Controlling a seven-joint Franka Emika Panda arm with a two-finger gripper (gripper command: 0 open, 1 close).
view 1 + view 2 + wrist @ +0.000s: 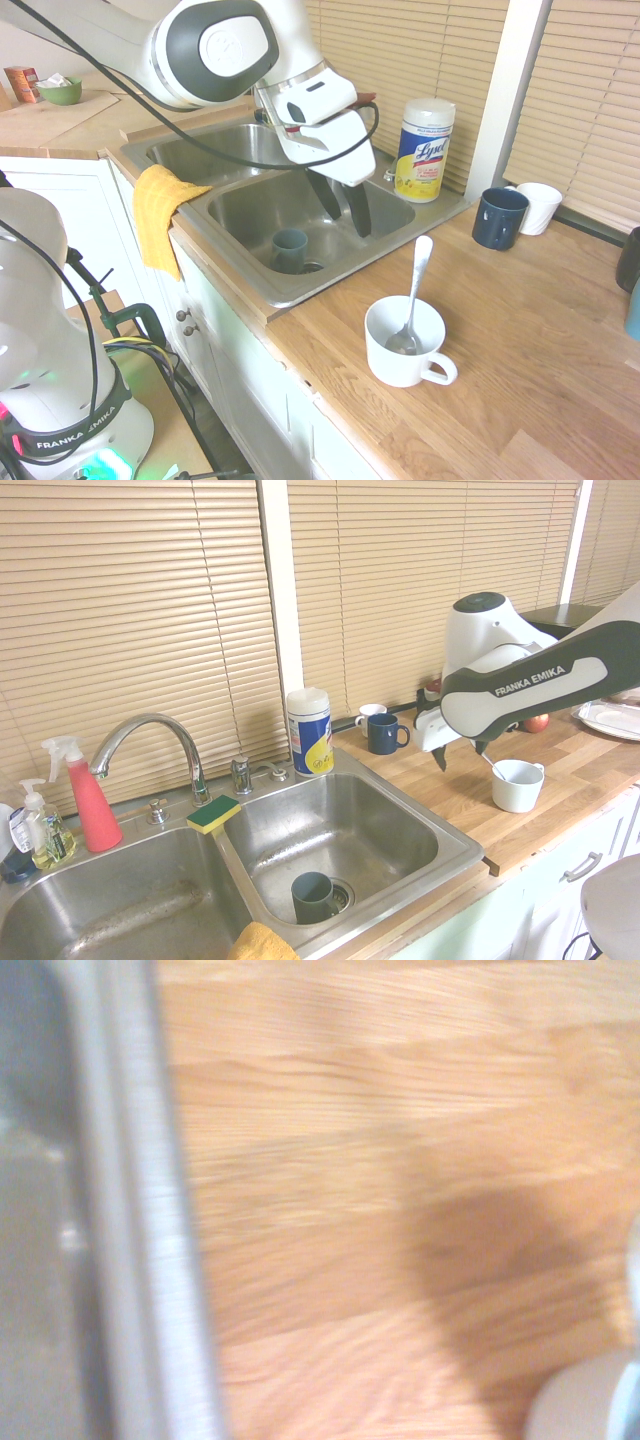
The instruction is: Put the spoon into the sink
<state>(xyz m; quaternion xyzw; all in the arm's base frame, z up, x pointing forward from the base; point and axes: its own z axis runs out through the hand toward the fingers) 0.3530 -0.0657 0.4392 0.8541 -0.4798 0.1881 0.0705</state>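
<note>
Robot's claw point(346, 205) hangs in the air with its two dark fingers spread apart, holding nothing. It tips down over the edge of the sink point(262, 285), near the wooden counter point(520, 330). The step in hand looks like reaching for the spoon point(413, 296). Next, the claw needs to get over to the white mug point(404, 341) and pinch the thin handle that sticks up. The spoon is shiny silver, leaning in the mug, bowl down.
</note>
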